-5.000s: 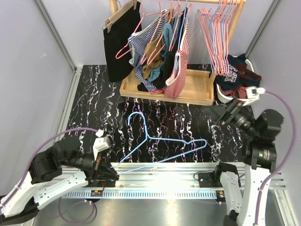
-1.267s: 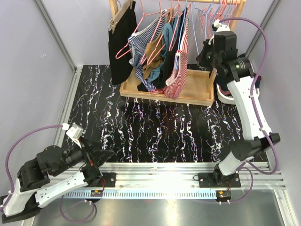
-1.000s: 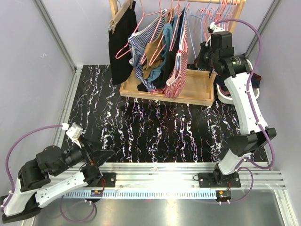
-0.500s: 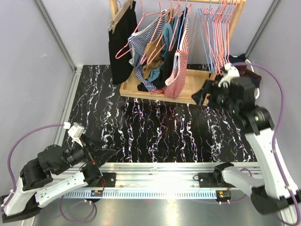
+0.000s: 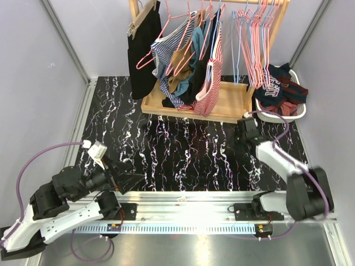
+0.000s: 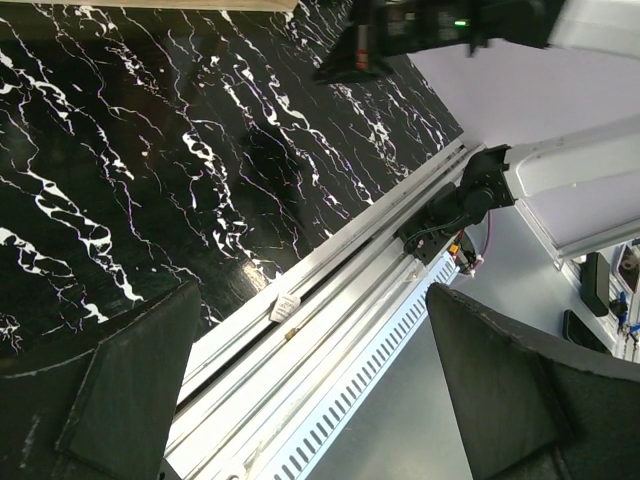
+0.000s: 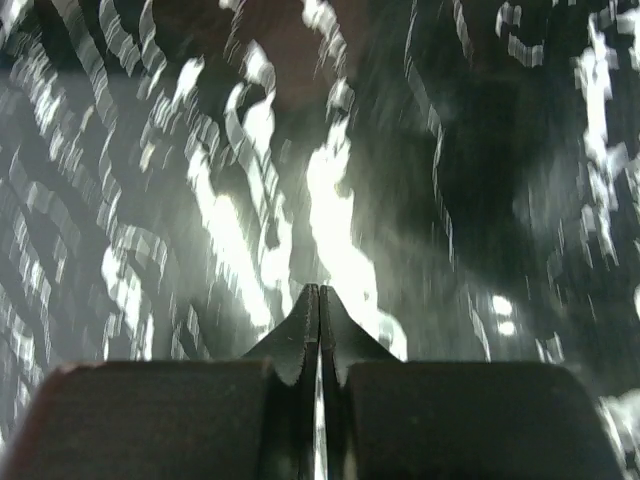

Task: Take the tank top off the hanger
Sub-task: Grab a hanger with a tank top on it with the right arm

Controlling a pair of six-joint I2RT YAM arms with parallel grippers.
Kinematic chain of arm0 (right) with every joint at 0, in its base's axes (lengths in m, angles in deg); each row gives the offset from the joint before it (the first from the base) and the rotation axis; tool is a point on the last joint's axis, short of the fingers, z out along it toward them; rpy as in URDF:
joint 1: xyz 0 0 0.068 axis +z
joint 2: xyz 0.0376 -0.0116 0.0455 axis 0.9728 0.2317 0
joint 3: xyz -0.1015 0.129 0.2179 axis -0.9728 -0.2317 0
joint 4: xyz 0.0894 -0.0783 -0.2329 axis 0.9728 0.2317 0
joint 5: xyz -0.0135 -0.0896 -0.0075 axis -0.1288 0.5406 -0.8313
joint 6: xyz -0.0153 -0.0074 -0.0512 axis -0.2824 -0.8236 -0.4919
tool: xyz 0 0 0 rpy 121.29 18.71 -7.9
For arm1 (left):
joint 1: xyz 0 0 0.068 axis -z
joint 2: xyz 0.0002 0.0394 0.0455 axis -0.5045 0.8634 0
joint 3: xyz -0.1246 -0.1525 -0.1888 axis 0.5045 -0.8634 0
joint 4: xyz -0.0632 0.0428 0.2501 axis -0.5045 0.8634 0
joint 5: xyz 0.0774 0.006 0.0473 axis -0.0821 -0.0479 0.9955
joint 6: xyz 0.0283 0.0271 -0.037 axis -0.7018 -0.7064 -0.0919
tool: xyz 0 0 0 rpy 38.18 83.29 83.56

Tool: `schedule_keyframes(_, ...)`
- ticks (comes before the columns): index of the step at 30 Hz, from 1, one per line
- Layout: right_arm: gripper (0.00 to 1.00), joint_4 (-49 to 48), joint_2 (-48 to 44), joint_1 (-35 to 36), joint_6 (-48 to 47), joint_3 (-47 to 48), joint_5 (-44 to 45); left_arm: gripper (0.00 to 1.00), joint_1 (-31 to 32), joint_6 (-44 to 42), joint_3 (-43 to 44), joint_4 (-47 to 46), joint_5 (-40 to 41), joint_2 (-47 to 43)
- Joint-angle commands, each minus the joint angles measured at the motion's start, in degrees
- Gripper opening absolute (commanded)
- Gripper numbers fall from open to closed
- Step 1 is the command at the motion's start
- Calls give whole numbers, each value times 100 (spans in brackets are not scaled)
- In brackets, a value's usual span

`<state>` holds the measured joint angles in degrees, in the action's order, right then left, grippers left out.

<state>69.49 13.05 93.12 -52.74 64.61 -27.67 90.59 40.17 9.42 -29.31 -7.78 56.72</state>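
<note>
Several tank tops hang on hangers at the rack's left half: a blue-striped one (image 5: pixel 165 52), a brown one (image 5: pixel 178 61) and a red-striped one (image 5: pixel 209 80). Neither gripper touches them. My right gripper (image 5: pixel 243 136) is low over the black marble table (image 5: pixel 183 149), in front of the rack, and it is blurred. Its fingertips (image 7: pixel 319 300) are pressed together with nothing between them. My left gripper (image 5: pixel 132 173) is near the table's front left edge. Its fingers (image 6: pixel 140 390) stand wide apart over the metal rail (image 6: pixel 330 330), holding nothing.
A black garment (image 5: pixel 143 47) hangs at the rack's far left. Several empty pink hangers and several blue ones (image 5: pixel 239 44) hang at its right half. The rack stands in a wooden tray (image 5: pixel 233 105). A white basket (image 5: pixel 299 113) of dark clothes sits at the right.
The blue hanger that my left gripper held over the table now hangs on the rack. My right arm has dropped from the rack to low over the table and shut. The left gripper edged forward.
</note>
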Motion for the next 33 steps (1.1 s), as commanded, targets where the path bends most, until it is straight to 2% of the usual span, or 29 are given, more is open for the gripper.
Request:
schedule_keyframes(1, 0, -1915, 1004, -323, 328, 179, 248, 98, 26, 98, 57, -443, -125, -32)
schedule_keyframes(3, 0, -2111, 1766, -447, 337, 451, 168, 98, 26, 142, 31, -443, -160, -67)
schedule_keyframes(9, 0, -2560, 3289, -948, 346, 1120, 36, 99, 26, 195, 31, -338, -169, -208)
schedule_keyframes(15, 0, -2297, 3809, -1291, 451, 1875, -104, 99, 26, 221, 48, -276, -142, -279)
schedule_keyframes(21, 0, -1875, 3977, -1624, 373, 2324, 89, 99, 26, 327, -57, -250, -98, -551)
schedule_keyframes(23, 0, -1778, 4065, -1799, 329, 2526, -208, 99, 26, 336, -75, -224, -107, -551)
schedule_keyframes(27, 0, -2155, 3907, -1845, 337, 2351, -498, 99, 26, 283, -206, -223, -81, -464)
schedule_keyframes(30, 0, -2373, 3758, -1818, 302, 2177, -1304, 98, 26, 326, -652, -320, 340, -315)
schedule_keyframes(33, 0, -2568, 3171, -1678, 355, 1737, -1598, 93, 26, 468, -1320, -977, 955, -200)
